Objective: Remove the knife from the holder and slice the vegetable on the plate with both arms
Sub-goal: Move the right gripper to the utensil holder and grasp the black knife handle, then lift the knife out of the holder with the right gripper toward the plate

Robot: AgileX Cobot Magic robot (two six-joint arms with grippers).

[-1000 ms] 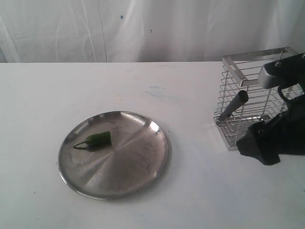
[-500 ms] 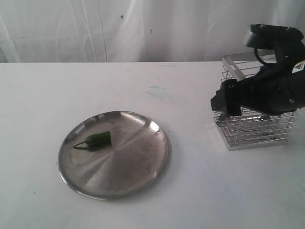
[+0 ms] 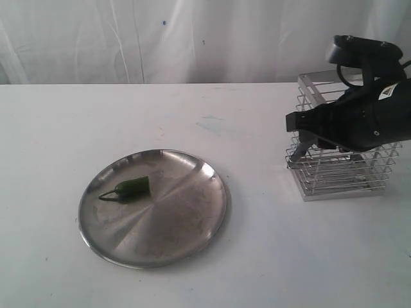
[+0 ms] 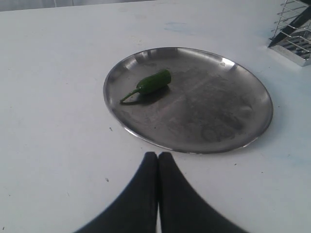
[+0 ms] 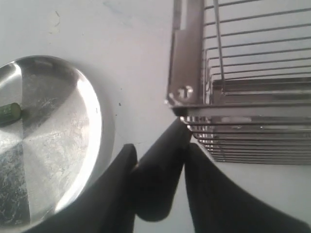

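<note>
The right gripper point(image 5: 160, 148) has moved over to the holder point(image 3: 340, 176) at frame right and is closing on the knife point(image 5: 153, 194) handle, to permit withdrawal; the left gripper point(image 4: 158, 155) is shut, empty, near the vegetable point(image 4: 153, 81) on the plate point(image 4: 243, 126).

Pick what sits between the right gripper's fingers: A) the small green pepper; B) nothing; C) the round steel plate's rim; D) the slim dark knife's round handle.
D: the right wrist view shows the slim dark knife's round handle filling the gap of the right gripper, beside the chrome wire holder.
</note>
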